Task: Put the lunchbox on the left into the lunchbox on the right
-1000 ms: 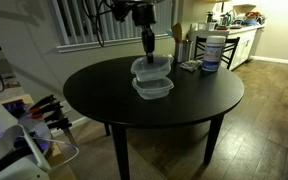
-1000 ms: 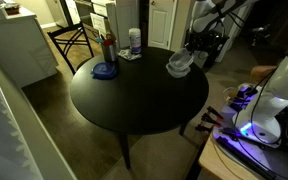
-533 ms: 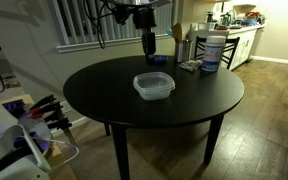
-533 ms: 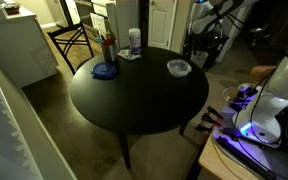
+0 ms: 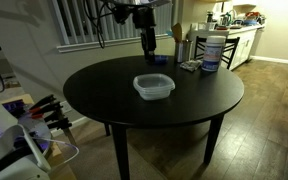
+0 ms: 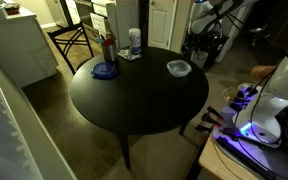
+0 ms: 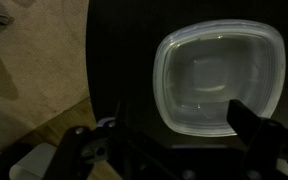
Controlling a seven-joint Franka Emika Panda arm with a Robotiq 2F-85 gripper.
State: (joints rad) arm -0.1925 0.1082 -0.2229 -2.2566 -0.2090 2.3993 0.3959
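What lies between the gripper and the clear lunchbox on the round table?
Nothing. In an exterior view only air and a bare strip of table separate the open gripper from the lunchbox.

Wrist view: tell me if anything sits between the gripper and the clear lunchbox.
Nothing visible does. The open gripper hangs above the lunchbox, which sits uncovered on the dark table; the jar stands off at the table's edge.

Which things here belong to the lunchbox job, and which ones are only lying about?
Job: lunchboxes, apparently nested; gripper, jaws open.
Lying about: white jar, blue lid, cup of utensils.
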